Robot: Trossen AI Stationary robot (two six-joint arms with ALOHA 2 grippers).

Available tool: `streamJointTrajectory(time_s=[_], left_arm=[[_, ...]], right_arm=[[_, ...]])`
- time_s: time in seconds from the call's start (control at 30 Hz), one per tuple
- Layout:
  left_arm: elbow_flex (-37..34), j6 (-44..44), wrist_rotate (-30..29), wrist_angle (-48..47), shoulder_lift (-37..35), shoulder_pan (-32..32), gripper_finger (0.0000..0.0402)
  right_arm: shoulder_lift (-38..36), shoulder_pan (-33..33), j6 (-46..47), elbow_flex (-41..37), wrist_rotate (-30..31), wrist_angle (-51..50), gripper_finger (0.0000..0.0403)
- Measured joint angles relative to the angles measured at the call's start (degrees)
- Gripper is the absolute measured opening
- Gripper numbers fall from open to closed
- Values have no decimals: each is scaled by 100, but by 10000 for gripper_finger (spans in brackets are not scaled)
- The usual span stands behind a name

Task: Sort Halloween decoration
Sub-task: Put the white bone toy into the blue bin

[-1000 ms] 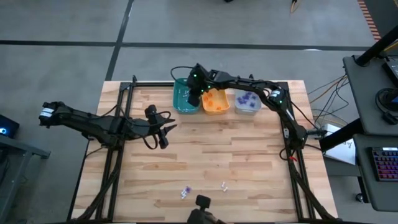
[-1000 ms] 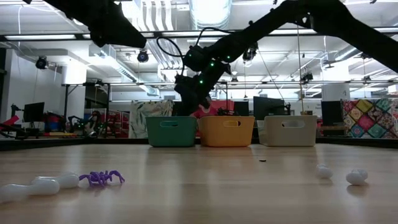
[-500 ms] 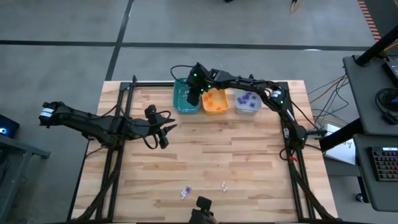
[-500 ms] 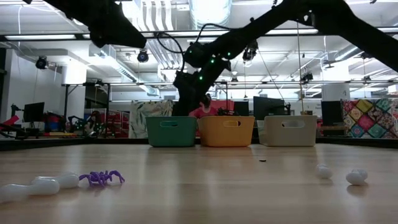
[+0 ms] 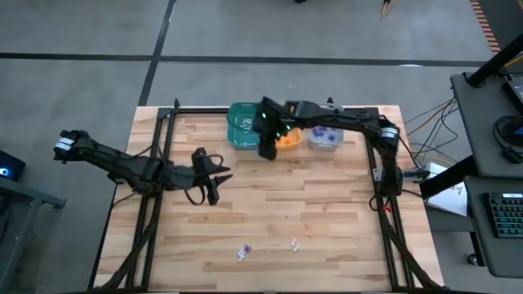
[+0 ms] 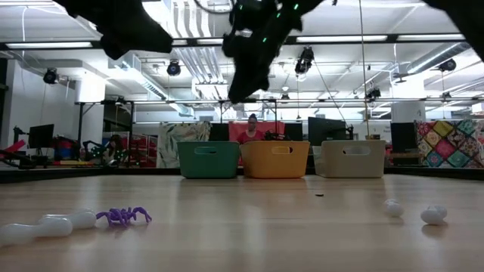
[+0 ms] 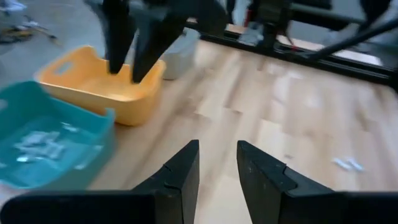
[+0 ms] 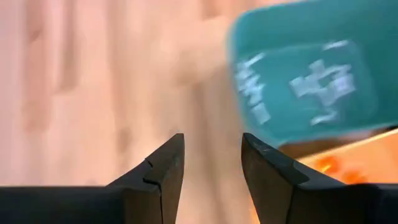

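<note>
The right tool [image 5: 267, 150] is released and empty, just in front of the bins at the bench's far edge. The left tool [image 5: 211, 194] waits mid-bench, partly parted, holding nothing. Next, I think, it must reach the trinkets [image 5: 243, 252] near the front edge.

No text, label, brand, number or sign can be read in any view. The bins, the bench and the arms show no lettering, and whatever hangs in the room beyond is too small to make out.
</note>
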Motion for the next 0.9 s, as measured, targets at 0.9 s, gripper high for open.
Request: streamJointTrajectory(time_s=[0.9], left_arm=[[2,-1356,315,2261,3019,-1974,92]], right_arm=[[-2692,3446,1885,-3967,19,726,124]])
